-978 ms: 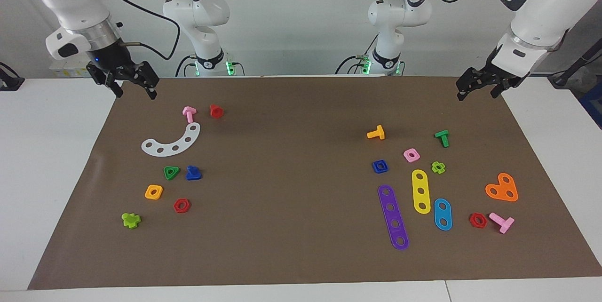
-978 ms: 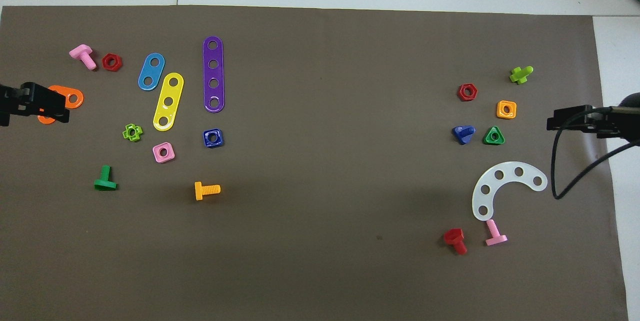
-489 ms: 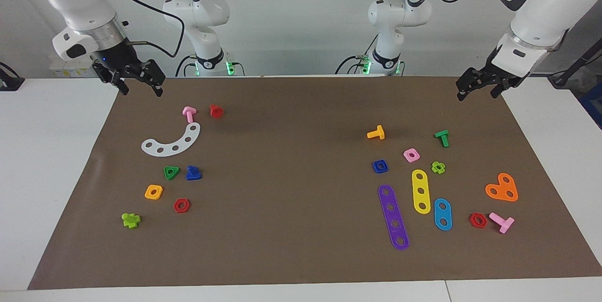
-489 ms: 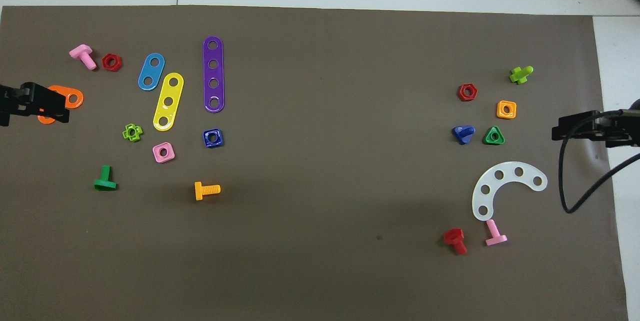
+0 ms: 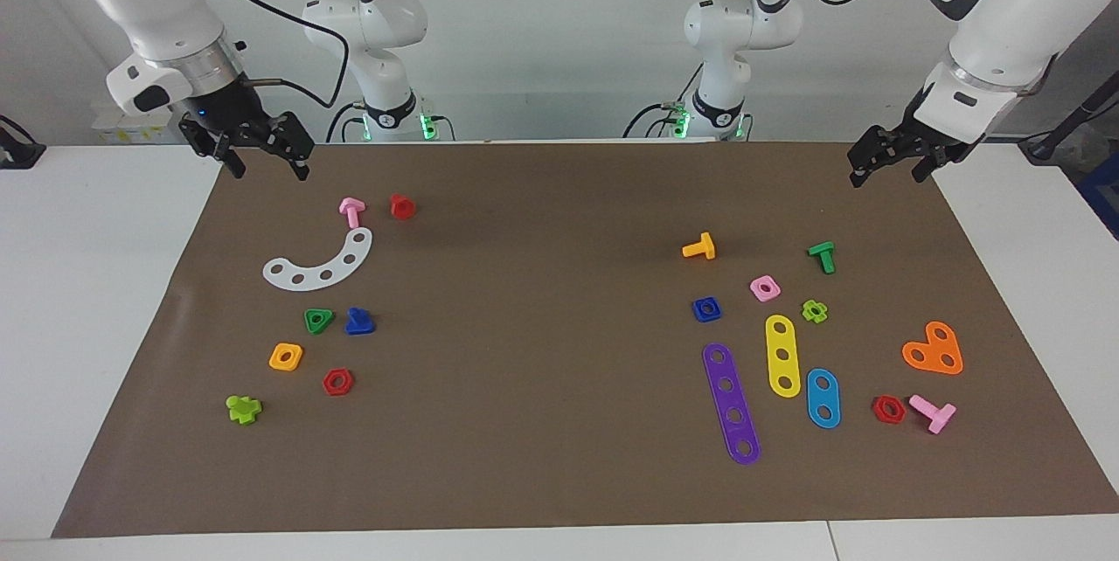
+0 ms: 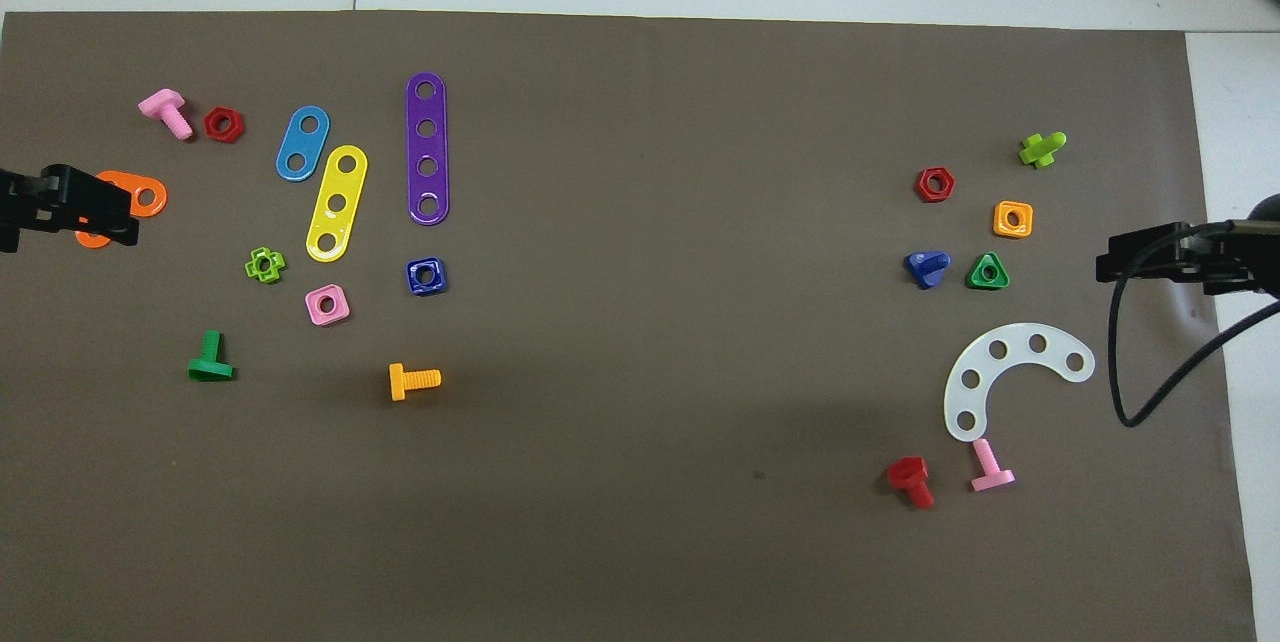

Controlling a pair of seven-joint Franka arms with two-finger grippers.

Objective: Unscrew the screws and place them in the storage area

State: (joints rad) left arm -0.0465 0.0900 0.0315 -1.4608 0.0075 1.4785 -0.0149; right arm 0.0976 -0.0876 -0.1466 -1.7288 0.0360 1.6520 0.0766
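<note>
The blue screw (image 5: 358,322) with a triangular head lies loose on the brown paper beside the green triangular nut (image 5: 318,320); it also shows in the overhead view (image 6: 928,267). Both lie in the storage area (image 5: 288,303), the patch with the white curved strip (image 5: 319,264). My right gripper (image 5: 269,169) is open and empty, raised over the paper's edge nearest the robots, apart from the screw; it also shows in the overhead view (image 6: 1110,262). My left gripper (image 5: 886,176) is open and empty, raised over the paper's corner at the left arm's end.
Around the storage patch lie a pink screw (image 5: 351,211), a red screw (image 5: 402,206), an orange nut (image 5: 286,356), a red nut (image 5: 337,382) and a lime piece (image 5: 243,409). At the left arm's end lie purple (image 5: 731,404), yellow and blue strips, an orange plate (image 5: 934,349), the blue square nut (image 5: 706,308) and several screws.
My right gripper has shifted a little toward the table's middle. The left arm and all the parts have not moved.
</note>
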